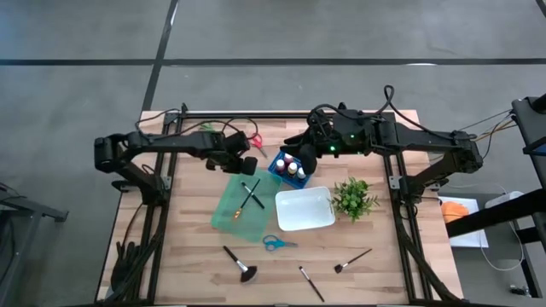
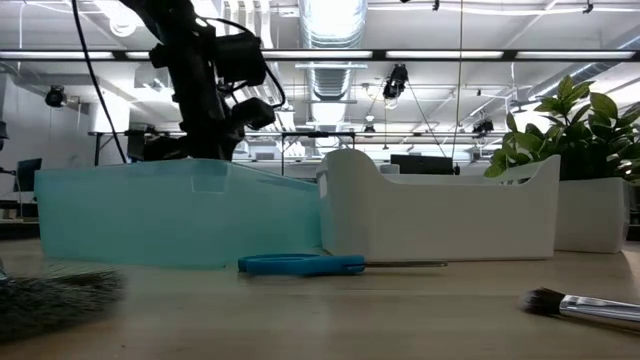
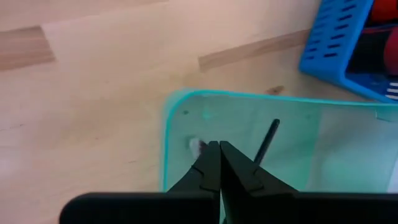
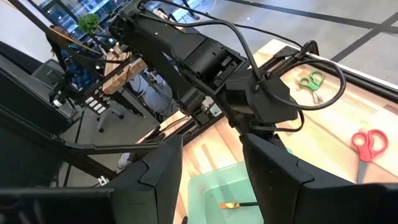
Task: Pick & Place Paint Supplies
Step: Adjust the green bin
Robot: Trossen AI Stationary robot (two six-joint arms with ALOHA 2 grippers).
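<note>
Brushes, slim, dark-handled, crossed in teal tray

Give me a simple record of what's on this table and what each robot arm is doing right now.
left gripper: jaws shut, over the teal tray's far end
right gripper: jaws apart, above the blue basket
teal tray: holds two crossed brushes
blue basket: paint bottles inside
white bin: looks empty
loose on table: blue scissors, red scissors, three brushes
plant: beside white bin
</note>
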